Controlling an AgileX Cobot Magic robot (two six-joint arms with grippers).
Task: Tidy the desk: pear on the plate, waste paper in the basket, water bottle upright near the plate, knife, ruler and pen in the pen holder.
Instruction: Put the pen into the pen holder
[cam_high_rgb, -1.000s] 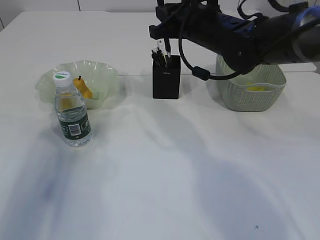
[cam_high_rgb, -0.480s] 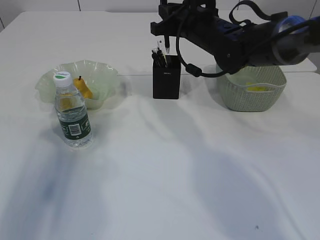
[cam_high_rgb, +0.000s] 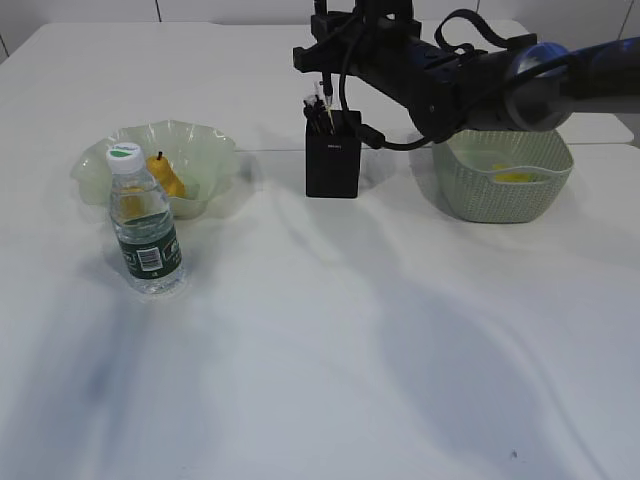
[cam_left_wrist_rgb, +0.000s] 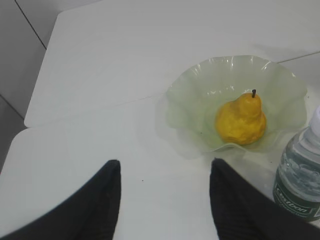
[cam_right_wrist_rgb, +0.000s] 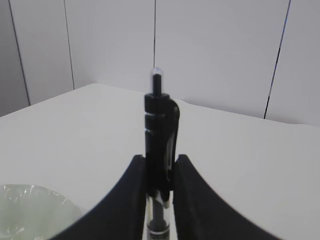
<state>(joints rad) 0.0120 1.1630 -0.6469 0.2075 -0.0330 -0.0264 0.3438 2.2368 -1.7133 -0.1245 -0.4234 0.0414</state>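
Note:
My right gripper (cam_high_rgb: 328, 88) hangs just above the black pen holder (cam_high_rgb: 333, 158) and is shut on the pen (cam_right_wrist_rgb: 160, 125), which it holds upright. Thin dark things stick out of the holder's top, too small to tell knife from ruler. The pear (cam_high_rgb: 166, 177) lies in the pale green plate (cam_high_rgb: 205, 140). The water bottle (cam_high_rgb: 145, 228) stands upright just in front of the plate. Yellow waste paper (cam_high_rgb: 515, 177) lies in the basket (cam_high_rgb: 500, 200). My left gripper (cam_left_wrist_rgb: 165, 162) is open over bare desk, short of the plate (cam_left_wrist_rgb: 220, 65), the pear (cam_left_wrist_rgb: 241, 120) and the bottle (cam_left_wrist_rgb: 300, 172).
The right arm (cam_high_rgb: 470, 75) stretches from the right edge across the basket to the pen holder. The white desk (cam_high_rgb: 330, 330) spreads wide in front of all the objects. A seam in the tabletop runs behind the plate.
The right arm has swung a little left and farther back, its gripper staying over the pen holder with the pen in it. Plate, pear, bottle and basket have not moved.

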